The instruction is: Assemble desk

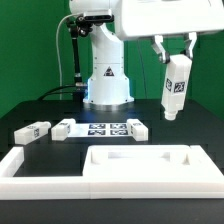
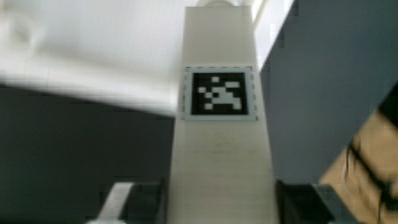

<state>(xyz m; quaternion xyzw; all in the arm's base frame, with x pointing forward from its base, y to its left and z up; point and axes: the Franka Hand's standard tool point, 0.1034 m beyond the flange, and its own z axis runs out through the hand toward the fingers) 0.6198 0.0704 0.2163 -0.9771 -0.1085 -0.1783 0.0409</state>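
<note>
The pincer (image 1: pixel 174 55) is clamped on a short, square white leg post (image 1: pixel 175 88), which hangs upright above the dark counter (image 1: pixel 190 130) and shows a black-and-white tag (image 2: pixel 219 93).

Arm (image 1: pixel 130 15): upper part cut off by the exterior view's top edge
Held leg post (image 1: pixel 175 92): upper end visible between the gripper's fingertips; in the wrist view it runs out of frame at both ends
Tags on the lying leg posts (image 1: pixel 32 130): too small to read
Border rail (image 1: pixel 30 165): cut by the exterior view's left edge
Wrist view surroundings: blurred, nothing nameable
</note>
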